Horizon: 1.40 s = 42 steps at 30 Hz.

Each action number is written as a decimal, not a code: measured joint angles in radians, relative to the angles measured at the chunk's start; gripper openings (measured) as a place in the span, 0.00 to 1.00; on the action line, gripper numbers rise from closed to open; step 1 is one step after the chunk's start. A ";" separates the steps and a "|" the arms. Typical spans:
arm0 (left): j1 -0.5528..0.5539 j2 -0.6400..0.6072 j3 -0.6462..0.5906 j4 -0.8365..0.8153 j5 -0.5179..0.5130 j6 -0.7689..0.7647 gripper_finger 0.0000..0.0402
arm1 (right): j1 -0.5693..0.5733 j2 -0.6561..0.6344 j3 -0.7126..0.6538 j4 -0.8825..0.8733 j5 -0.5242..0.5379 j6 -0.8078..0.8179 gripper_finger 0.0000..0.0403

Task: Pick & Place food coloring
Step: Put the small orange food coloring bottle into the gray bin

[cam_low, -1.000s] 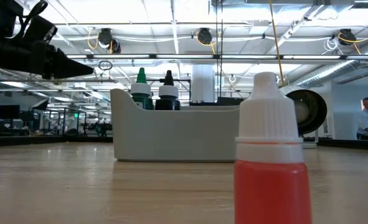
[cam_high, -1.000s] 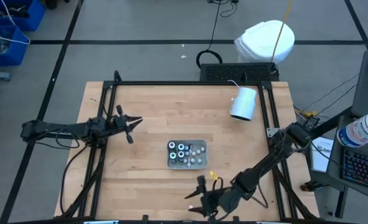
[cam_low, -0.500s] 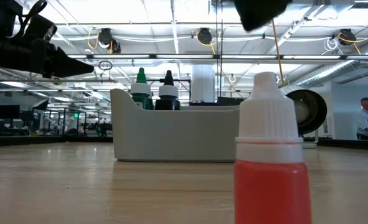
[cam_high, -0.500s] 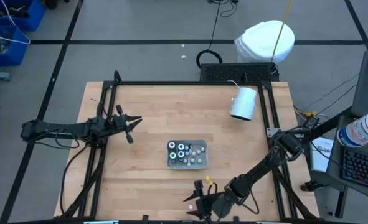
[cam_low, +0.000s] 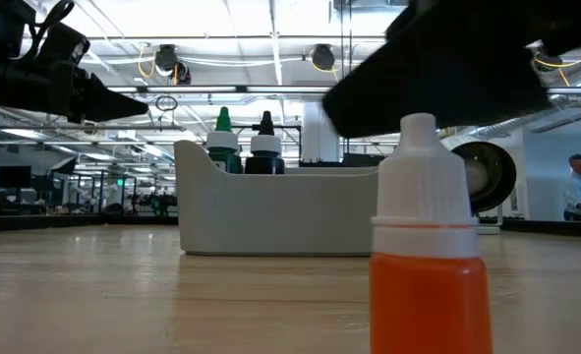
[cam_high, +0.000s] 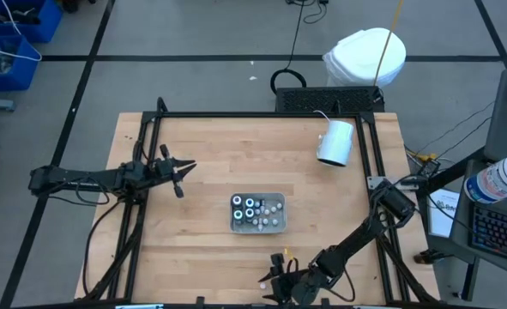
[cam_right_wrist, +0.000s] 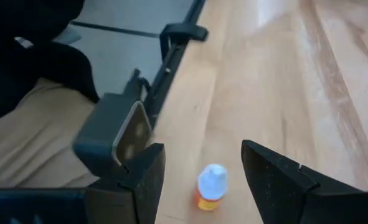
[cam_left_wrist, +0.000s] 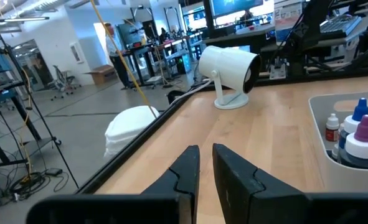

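An orange food coloring bottle (cam_right_wrist: pixel 210 186) with a white cap stands upright on the wood table, close to the near edge (cam_low: pixel 430 256). My right gripper (cam_right_wrist: pixel 201 149) hovers open just above and behind it. Its two fingers are still higher than the bottle without touching it. In the low view it shows as a dark mass (cam_low: pixel 437 74) over the cap. Several more food coloring bottles (cam_high: pixel 251 209) stand in a grey tray (cam_high: pixel 232 225) at the table's middle. My left gripper (cam_high: pixel 184 172) waits at the left, level, slightly open, holding nothing (cam_left_wrist: pixel 206 152).
A white lamp-like device (cam_high: pixel 336 142) lies at the far right of the table. Black frame rails (cam_high: pixel 369 163) run round the table's edges. A grey box (cam_right_wrist: pixel 118 134) sits on the near rail beside the orange bottle. Bare wood lies between tray and bottle.
My right gripper has come down toward the table's near edge and the orange bottle, rolling a little. In the low view it has dropped into the picture from above until it hangs over the cap. The bottle has stayed where it was.
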 joint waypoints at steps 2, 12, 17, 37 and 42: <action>0.000 0.000 0.000 0.002 0.000 -0.001 0.13 | -0.006 0.005 0.000 0.004 0.000 -0.002 0.49; 0.000 0.000 0.000 -0.002 0.000 -0.033 0.13 | -0.024 0.038 0.000 -0.009 -0.001 0.001 0.48; 0.000 0.000 0.000 -0.007 0.000 -0.033 0.13 | -0.023 0.039 0.000 -0.015 -0.001 0.003 0.47; 0.000 0.000 0.000 -0.015 0.001 -0.033 0.13 | -0.021 0.039 0.000 -0.052 -0.028 0.048 0.16; 0.000 0.000 0.000 -0.014 0.001 -0.032 0.13 | -0.021 0.039 0.000 -0.040 -0.027 0.014 0.14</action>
